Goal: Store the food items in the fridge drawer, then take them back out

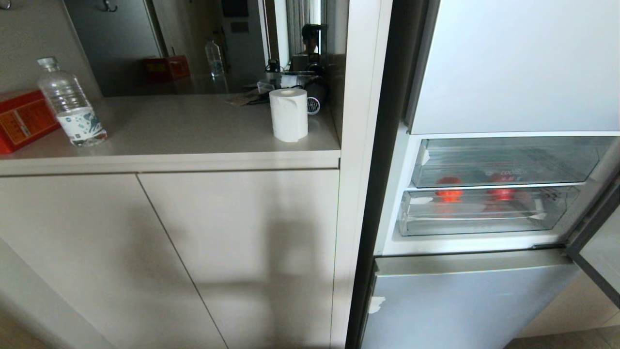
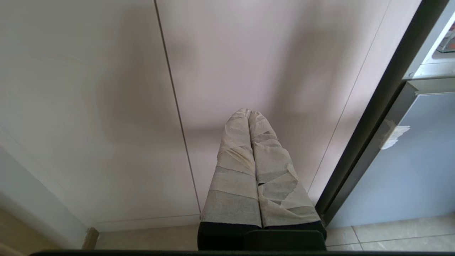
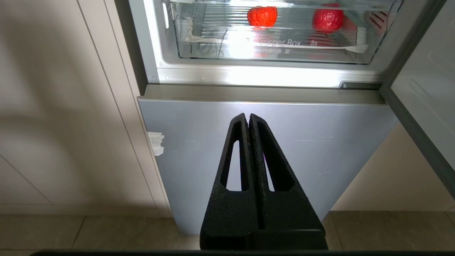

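Two round red tomato-like fruits [image 3: 262, 16] [image 3: 327, 17] inside one clear plastic fridge drawer [image 3: 277, 49]. Two hands, both low, closed and empty: tape-wrapped left hand [image 2: 249, 113], black right hand [image 3: 247, 116].

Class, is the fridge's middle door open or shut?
Open: the door swings aside, exposing the drawer with two red fruits inside.

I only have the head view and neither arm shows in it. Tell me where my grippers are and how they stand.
Observer: The right gripper is shut and empty, pointing at the fridge's lower door panel, below the open compartment.
Operator: Report the left one.
Observer: The left gripper, fingers wrapped in pale tape, is shut and empty, facing the cabinet doors beside the fridge.
Operator: Read the fridge drawer's label.
Observer: The fridge drawer front reads "Crisper Box"; two red food items lie inside.
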